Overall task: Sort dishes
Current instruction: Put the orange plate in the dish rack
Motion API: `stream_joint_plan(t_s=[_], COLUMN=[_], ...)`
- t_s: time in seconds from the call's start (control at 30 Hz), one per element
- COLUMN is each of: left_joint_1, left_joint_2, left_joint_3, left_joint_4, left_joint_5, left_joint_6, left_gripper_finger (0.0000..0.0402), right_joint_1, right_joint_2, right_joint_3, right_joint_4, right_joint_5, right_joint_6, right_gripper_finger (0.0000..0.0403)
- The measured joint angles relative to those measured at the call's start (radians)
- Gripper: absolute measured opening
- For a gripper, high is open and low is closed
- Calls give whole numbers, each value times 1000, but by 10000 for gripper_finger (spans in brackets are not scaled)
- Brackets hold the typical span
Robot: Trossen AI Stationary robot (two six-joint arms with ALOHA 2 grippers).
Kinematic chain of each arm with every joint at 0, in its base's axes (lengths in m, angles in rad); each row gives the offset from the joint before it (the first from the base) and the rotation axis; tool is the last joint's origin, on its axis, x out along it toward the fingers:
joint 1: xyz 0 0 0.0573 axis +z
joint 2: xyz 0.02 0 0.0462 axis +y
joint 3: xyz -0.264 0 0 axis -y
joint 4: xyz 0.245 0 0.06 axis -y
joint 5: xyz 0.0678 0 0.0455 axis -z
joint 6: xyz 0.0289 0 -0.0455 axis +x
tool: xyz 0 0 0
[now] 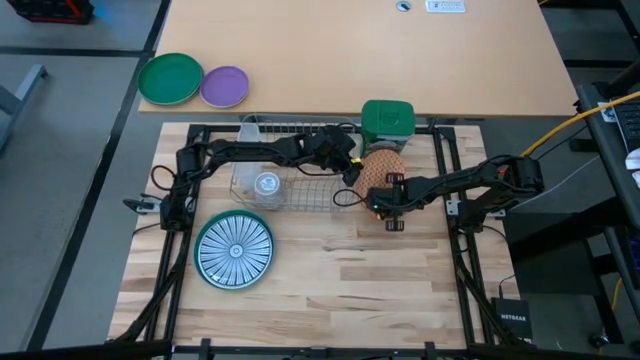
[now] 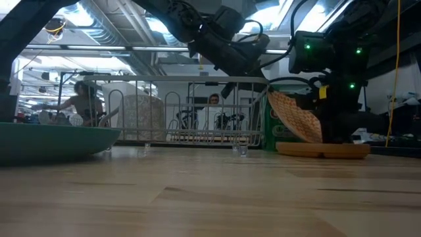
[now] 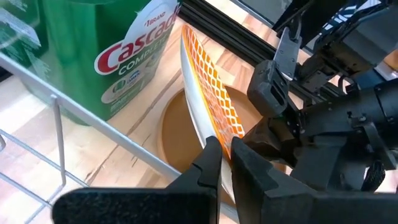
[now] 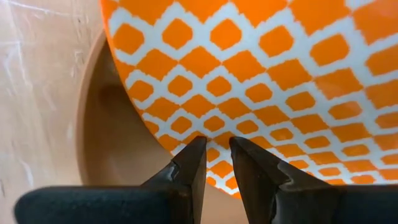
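Apparently mid-handover: orange plate [image 3: 208, 99] tilted on edge over brown plate [image 3: 180, 134], pinched at rim by left end effector [image 3: 225, 158], right end effector [image 4: 215, 163] partly open at opposite rim, likely steadying before racking.

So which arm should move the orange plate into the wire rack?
Left, probably. The left gripper pinches the tilted orange plate by its rim, and the wire rack lies on its side; the right gripper sits farther away.
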Motion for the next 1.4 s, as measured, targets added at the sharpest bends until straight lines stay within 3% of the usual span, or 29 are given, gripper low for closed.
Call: stream_joint_plan(t_s=[0.33,0.5,0.73,1.13,1.4], left_joint_1=[0,0,-11,-28,-29], left_joint_2=[-4,-4,1,4,2], left_joint_3=[0,0,-4,-3,-2], left_joint_4=[10,19,14,-10,-16], left_joint_5=[82,173,434,392,380], left_joint_6=[-13,-14,-4,209,622], left_gripper_finger=[15,16,15,15,15], right_joint_1=[0,0,-3,-4,-3], right_joint_2=[0,0,2,4,4], right_joint_3=[0,0,-6,-5,-2], right_joint_4=[5,13,37,31,27], right_joint_5=[2,5,55,62,53], right_joint_6=[-27,-58,-101,-121,-134], right_gripper_finger=[88,88,88,88,88])
